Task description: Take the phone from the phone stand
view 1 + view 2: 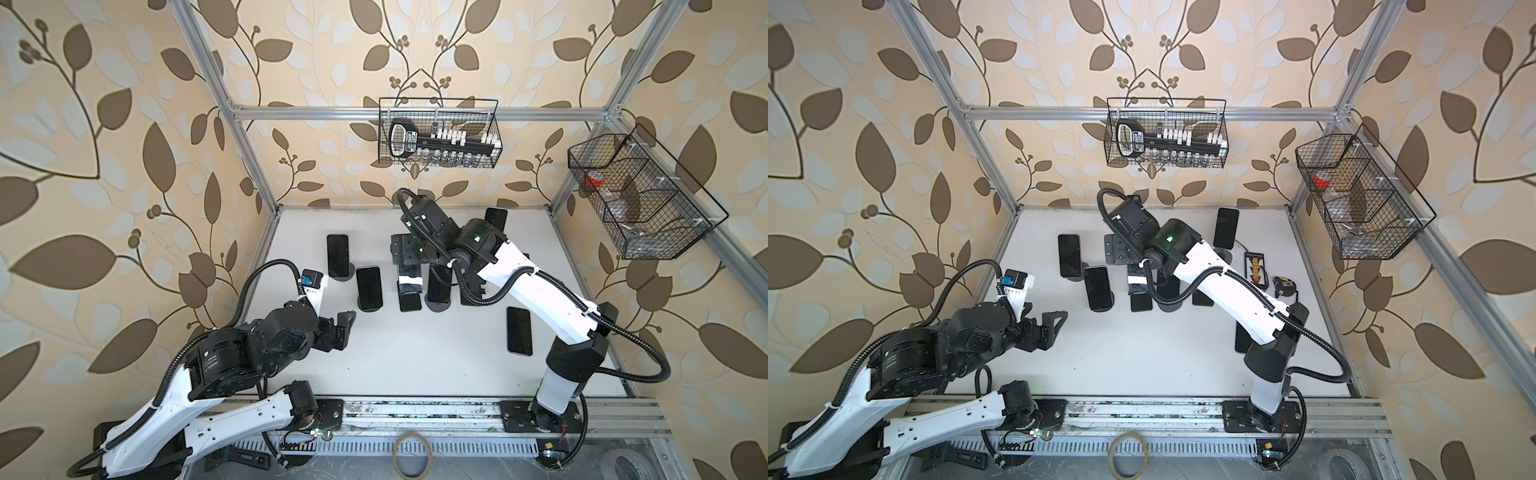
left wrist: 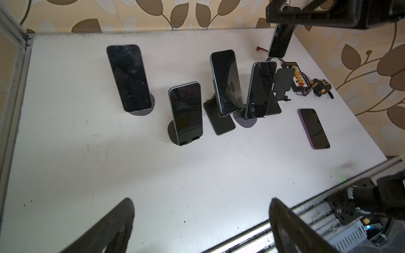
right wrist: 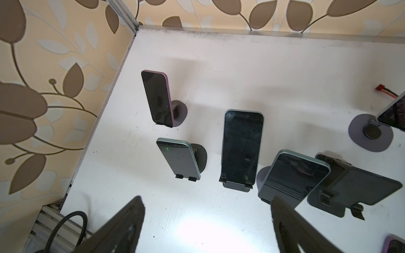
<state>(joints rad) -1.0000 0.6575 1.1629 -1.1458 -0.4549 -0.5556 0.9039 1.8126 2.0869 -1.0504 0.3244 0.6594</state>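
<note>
The left gripper (image 2: 201, 202) is hovering over the bare front-left part of the table (image 2: 87, 175), well apart from every phone. Its fingers are standing wide apart and are holding nothing.

Going rightward, the first phone (image 2: 128, 77) is leaning upright on a stand with a round base. Just beside it and nearer the front, the second phone (image 2: 185, 112) is resting on its own stand, with its lower edge sitting on two small hooks. The third phone (image 2: 225, 81) is leaning on a stand with a rectangular base. The fourth phone (image 2: 260, 89) is standing just beside it on a round base.

The right gripper (image 3: 208, 199) is hanging above the middle of this row, over the third phone in both top views. Its fingers are spread wide with only bare table showing between them, and it is gripping nothing. In the right wrist view one finger is overlapping the fourth phone's lower edge; whether it is touching cannot be told.

An empty stand (image 2: 283, 82) is standing just beside the fourth phone. Behind it, the rear phone (image 2: 280, 41) is leaning on a separate stand near the back wall. A circuit board (image 2: 294, 75) with wires and a tape measure (image 2: 321, 86) are lying near the right edge. Nearer the front, the flat phone (image 2: 314, 128) is lying face up on the table, off any stand.
</note>
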